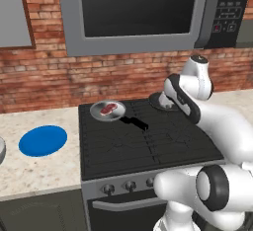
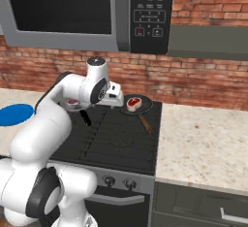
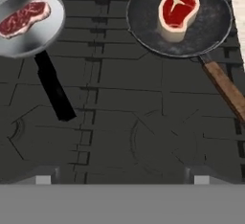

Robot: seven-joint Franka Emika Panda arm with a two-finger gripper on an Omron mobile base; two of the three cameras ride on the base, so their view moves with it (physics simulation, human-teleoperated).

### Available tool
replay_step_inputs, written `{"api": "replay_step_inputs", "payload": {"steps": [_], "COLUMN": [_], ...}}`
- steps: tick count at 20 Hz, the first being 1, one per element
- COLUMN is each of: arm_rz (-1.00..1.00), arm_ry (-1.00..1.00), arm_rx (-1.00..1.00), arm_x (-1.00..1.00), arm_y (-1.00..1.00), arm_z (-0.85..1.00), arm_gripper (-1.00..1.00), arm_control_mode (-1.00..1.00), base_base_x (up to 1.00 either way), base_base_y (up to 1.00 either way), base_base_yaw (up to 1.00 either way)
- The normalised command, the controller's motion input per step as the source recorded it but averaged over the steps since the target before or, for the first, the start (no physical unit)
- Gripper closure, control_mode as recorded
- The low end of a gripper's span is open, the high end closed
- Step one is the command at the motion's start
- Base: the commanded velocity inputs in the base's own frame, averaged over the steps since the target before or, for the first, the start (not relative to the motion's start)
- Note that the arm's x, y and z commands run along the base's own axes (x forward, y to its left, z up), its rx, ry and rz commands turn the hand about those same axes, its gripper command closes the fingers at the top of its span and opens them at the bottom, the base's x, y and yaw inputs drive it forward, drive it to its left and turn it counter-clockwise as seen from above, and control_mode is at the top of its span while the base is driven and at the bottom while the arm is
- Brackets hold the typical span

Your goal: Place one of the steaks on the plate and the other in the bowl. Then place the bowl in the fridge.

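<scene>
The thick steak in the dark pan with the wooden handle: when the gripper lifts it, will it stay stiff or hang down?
The thick steak looks blocky with tall sides, so it will probably sag little between the fingers. Its glossy red top suggests it may be slippery. It lies loose in the dark pan, so a push would likely slide it, not roll it.

2 pans (image 3: 28,27) (image 3: 179,22) on stove (image 3: 124,117)

2 red steaks (image 3: 178,8); blue plate (image 1: 43,140); red brick wall (image 1: 99,72).
</scene>
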Motion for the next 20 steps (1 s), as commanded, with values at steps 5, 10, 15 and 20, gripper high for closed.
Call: {"api": "replay_step_inputs", "payload": {"steps": [5,10,15,20], "arm_rz": [0.00,0.00,0.00,0.00], "arm_ry": [0.00,-0.02,0.00,0.02], "arm_rx": [0.00,0.00,0.00,0.00], "arm_x": [0.43,0.38,0.46,0.51], "arm_y": [-0.22,-0.18,-0.10,-0.08], "arm_z": [-0.17,-0.22,-0.09,-0.09], "arm_gripper": [-1.00,-1.00,-1.00,-1.00], "arm_control_mode": [-1.00,-1.00,-1.00,-1.00], "base_base_x": [0.00,0.00,0.00,0.00], "base_base_y": [0.00,0.00,0.00,0.00], "base_base_yaw": [0.00,0.00,0.00,0.00]}}
